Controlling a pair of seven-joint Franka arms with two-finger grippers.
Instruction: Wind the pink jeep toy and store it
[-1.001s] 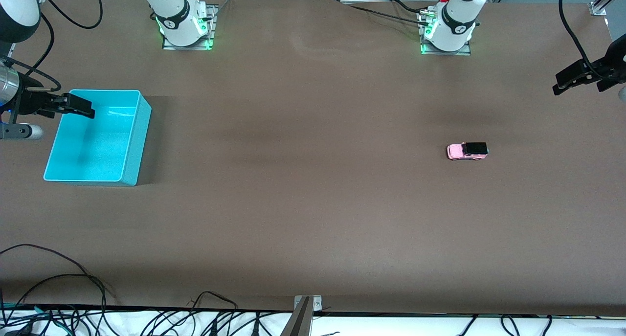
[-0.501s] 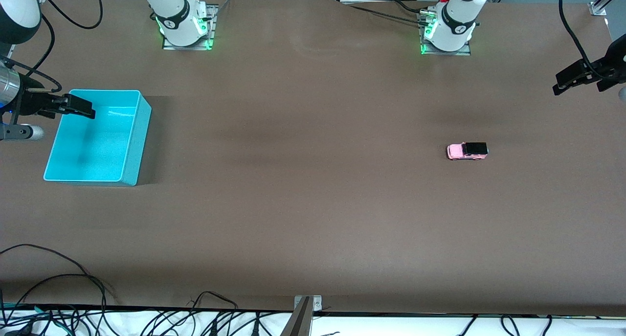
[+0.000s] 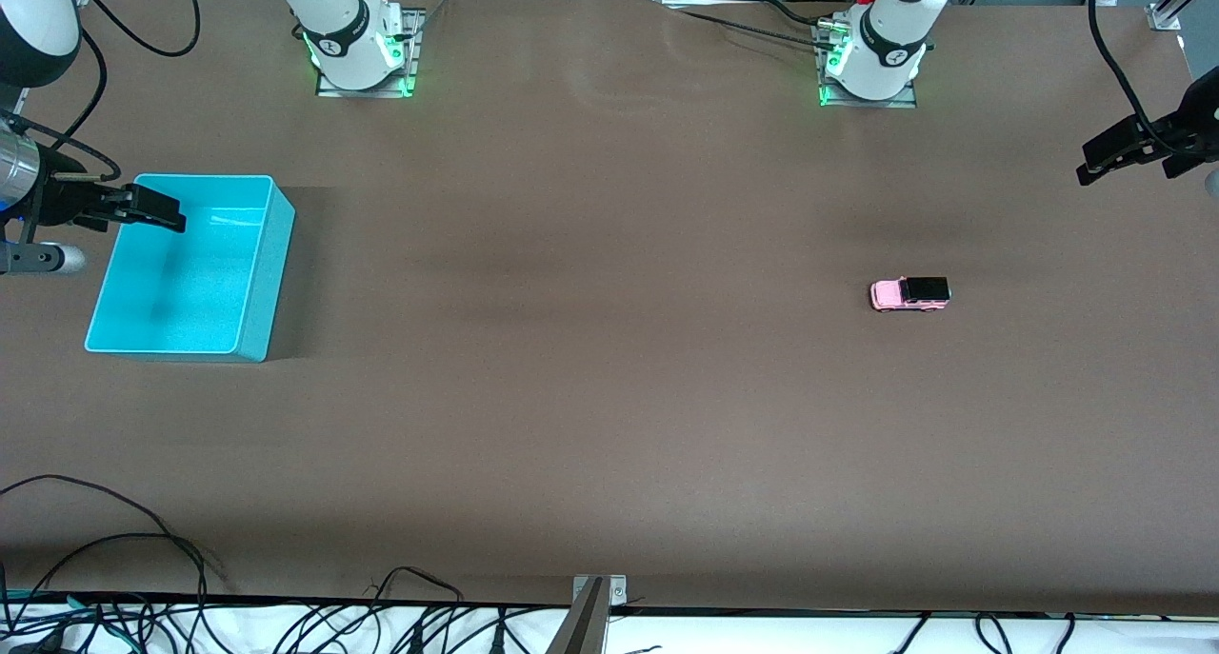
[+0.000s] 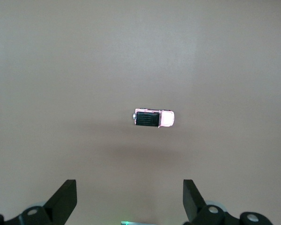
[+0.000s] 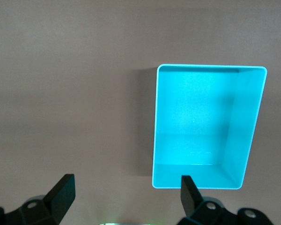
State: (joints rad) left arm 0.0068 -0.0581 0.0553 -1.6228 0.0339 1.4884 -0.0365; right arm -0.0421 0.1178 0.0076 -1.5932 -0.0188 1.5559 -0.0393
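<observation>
Nothing grasped yet. Pink jeep toy point(image 3: 910, 293) on its wheels on open worktop point(image 3: 609, 397), toward the left arm's end, well clear of every edge. Turquoise bin point(image 3: 249, 283) empty, at the right arm's end. Left gripper point(image 4: 130, 201) up near its end edge, fingers apart; right gripper point(image 5: 123, 197) above the bin's outer rim, fingers apart, waiting. Best lowered squarely over the jeep, pinching its long sides. No readable writing or brand.

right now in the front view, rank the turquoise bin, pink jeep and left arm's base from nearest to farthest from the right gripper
From the open right gripper, over the bin's edge:
1. turquoise bin, right under it, at the right arm's end of the table.
2. left arm's base, along the table's top edge.
3. pink jeep toy, toward the left arm's end; close to the base's distance, but slightly farther.
</observation>
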